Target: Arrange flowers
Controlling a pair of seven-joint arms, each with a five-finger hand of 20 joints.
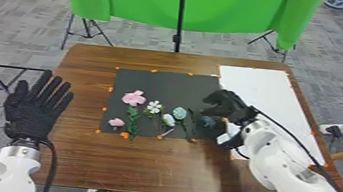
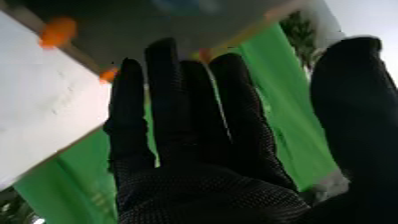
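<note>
You are holding the right robot hand [image 1: 224, 104] open over the black mat [image 1: 164, 86], fingers straight, thumb apart, gripping nothing. The artificial flowers [image 1: 134, 98] are lying to its left. Farther left, your open left robot hand [image 1: 33, 114] is flanking the counter [image 1: 135, 166].

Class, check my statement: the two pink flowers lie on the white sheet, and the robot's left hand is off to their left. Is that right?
Not quite: the head view shows the two pink flowers lying on the dark sheet. The left hand is indeed off to their left.
</note>
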